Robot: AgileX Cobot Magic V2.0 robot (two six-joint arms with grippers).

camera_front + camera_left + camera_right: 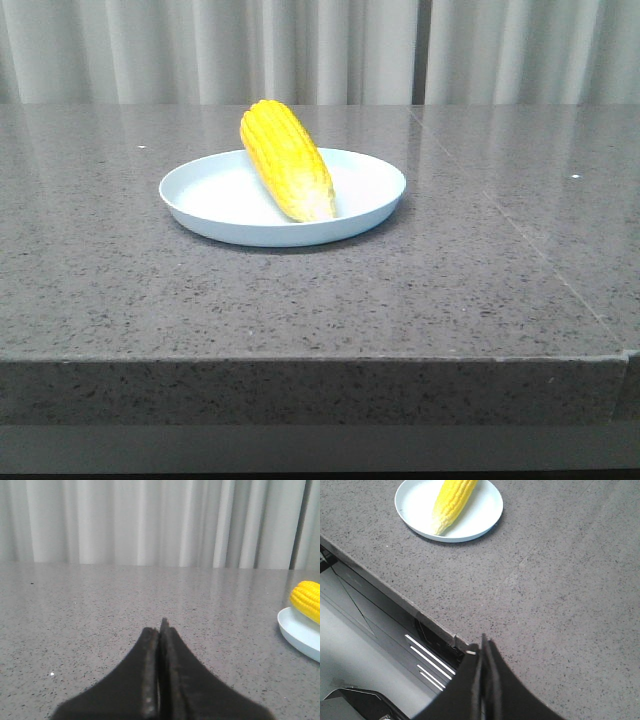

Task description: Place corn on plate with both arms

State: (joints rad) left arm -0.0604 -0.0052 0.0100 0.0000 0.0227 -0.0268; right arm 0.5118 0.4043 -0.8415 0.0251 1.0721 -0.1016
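Note:
The yellow corn lies on the pale blue plate in the middle of the grey table, its paler tip toward the front rim. From the right wrist I see the same corn on the plate, far from my right gripper, which is shut and empty over the table's front edge. My left gripper is shut and empty, low over bare tabletop, with the corn and plate off to one side. Neither gripper appears in the front view.
The grey speckled table ends at a front edge; a seam runs across its right part. A pale curtain hangs behind. Below the edge, the right wrist view shows a frame with white bars.

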